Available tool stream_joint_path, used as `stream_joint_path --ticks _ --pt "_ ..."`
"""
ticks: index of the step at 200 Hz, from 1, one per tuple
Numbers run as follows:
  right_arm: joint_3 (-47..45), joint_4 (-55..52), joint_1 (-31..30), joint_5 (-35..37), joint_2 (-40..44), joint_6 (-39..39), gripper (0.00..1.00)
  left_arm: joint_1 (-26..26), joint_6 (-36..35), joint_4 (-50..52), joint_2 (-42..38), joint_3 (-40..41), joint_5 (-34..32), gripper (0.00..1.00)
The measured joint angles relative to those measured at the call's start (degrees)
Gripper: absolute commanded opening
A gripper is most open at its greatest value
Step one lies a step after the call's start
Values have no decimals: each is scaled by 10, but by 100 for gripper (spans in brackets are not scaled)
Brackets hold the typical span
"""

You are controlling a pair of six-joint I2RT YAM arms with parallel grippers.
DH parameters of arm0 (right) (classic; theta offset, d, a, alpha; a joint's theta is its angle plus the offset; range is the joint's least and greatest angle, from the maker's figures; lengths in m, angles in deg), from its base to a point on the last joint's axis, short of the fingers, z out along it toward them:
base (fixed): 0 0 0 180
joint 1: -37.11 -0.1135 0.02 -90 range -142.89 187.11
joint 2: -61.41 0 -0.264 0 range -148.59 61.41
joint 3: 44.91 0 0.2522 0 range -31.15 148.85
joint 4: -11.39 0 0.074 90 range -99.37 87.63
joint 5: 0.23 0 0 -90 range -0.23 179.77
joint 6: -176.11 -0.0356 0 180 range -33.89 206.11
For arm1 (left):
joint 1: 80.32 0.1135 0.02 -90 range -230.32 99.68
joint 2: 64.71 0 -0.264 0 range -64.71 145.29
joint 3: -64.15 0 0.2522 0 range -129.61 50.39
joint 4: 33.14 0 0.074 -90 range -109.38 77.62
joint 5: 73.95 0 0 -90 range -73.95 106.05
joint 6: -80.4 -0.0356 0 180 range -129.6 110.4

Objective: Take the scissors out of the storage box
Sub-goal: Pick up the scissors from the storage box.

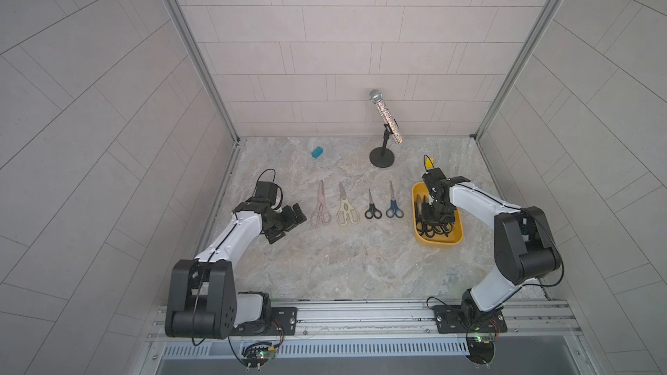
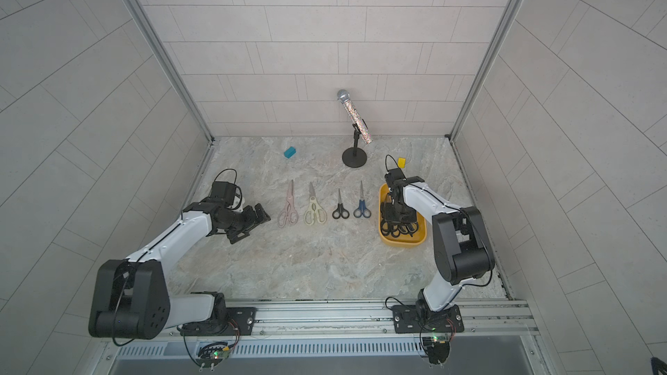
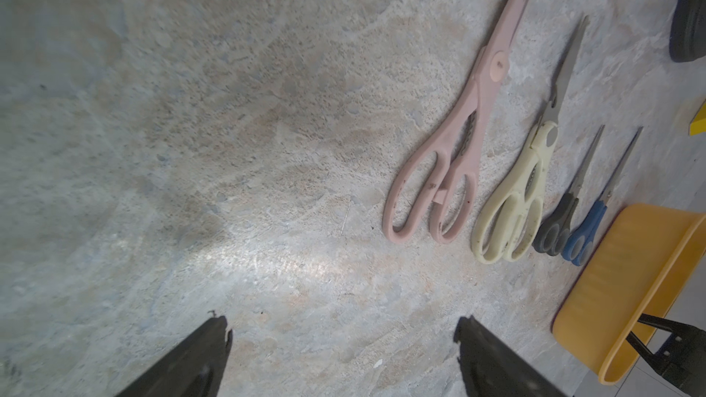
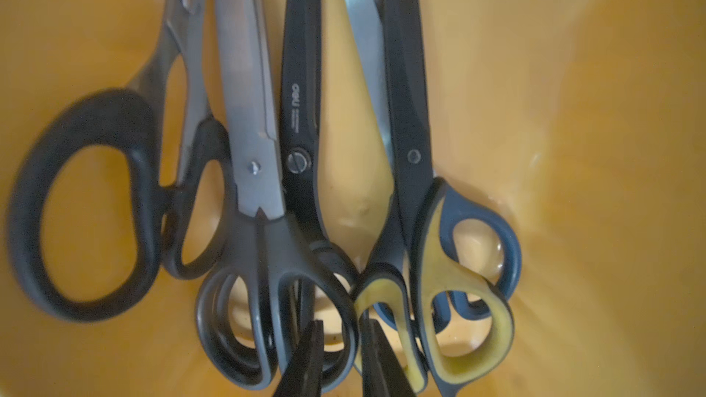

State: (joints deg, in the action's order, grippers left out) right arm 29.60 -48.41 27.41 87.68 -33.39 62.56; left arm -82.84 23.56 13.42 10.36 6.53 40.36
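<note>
four scissors (image 1: 347,211) lie out, five remain in the storage box (image 1: 438,243); right tool (image 4: 344,334) straddles a handle (image 4: 275,253), grip unclear; left tool (image 3: 344,324) released.

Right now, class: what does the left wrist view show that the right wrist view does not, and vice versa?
Left wrist only: the pink scissors, cream scissors, small black scissors and blue scissors lying on the table. Right wrist only: black-handled scissors and a yellow-and-black pair inside the storage box. Both: that box.
</note>
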Motion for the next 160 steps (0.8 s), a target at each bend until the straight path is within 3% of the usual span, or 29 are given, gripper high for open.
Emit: stream_joint_path --ticks 36,75,160 --pt "4 10 1 7 -22 4 21 4 0 1 -4 0 0 100" --pt "7 15 5 11 -23 11 10 5 0 4 -5 0 -1 100" --pt "7 14 14 6 -15 21 0 5 0 7 -7 0 -2 100"
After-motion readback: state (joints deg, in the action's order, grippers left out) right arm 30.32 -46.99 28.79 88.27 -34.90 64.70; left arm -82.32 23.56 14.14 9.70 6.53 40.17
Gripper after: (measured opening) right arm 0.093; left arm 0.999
